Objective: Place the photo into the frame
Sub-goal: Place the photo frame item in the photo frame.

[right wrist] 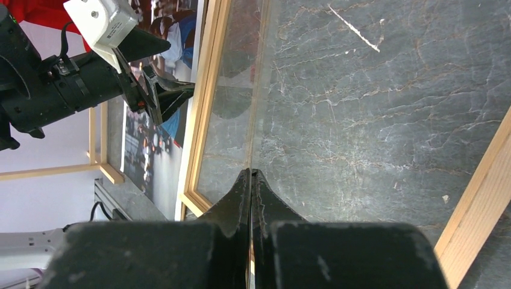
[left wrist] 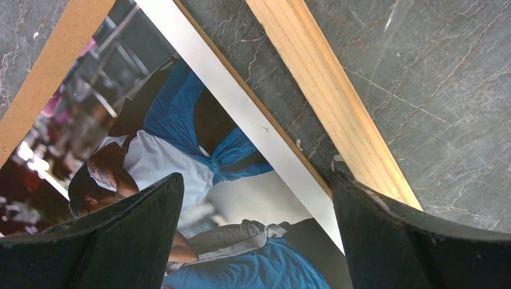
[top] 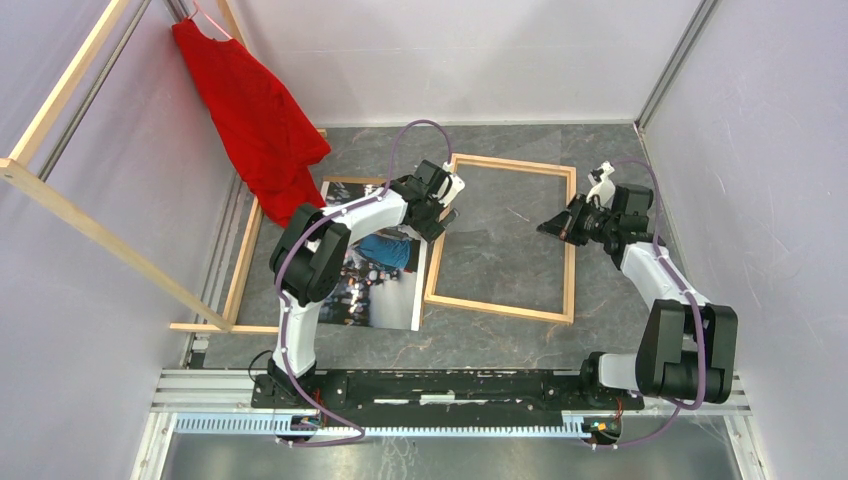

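Wood frame: empty, photo just beside.
Left pincer: spread over photo's edge, grasp step.
Right pincer: pressed together, holding clear sheet.
Next: pinch edge.

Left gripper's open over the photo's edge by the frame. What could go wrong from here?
The left gripper straddles the photo's edge, close to the frame rail: closing may catch the rail or the brown board beneath. The right gripper is shut above the frame, not holding it, so a nudge could slide it.
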